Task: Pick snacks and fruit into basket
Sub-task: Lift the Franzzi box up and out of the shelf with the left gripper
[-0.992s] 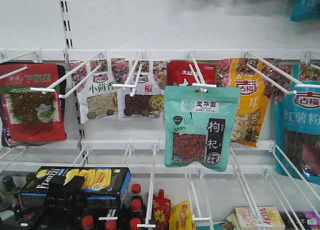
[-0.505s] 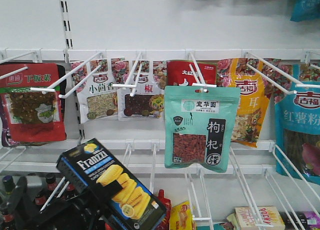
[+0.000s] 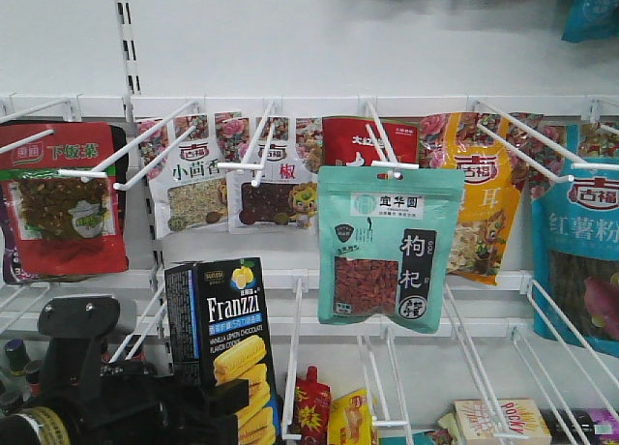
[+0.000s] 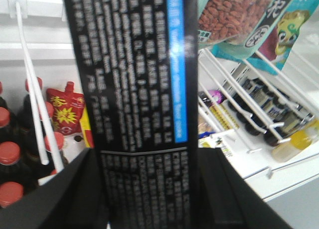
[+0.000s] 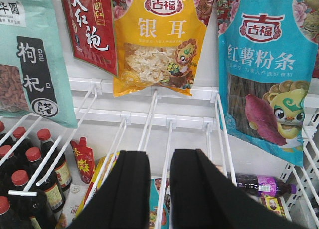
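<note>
Front-facing view: I see left gripper (image 3: 221,399) clamped on Franzzi box (image 3: 227,314), gripping its lower end; box upright, just left of hanging goji pouch (image 3: 390,244). Right gripper (image 5: 159,189) nearly closed, empty.

Front camera faced the peg wall (image 3: 290,39) squarely; wrist cameras looked slightly downward, close, sharing the mint-green pouch (image 3: 390,244).
</note>
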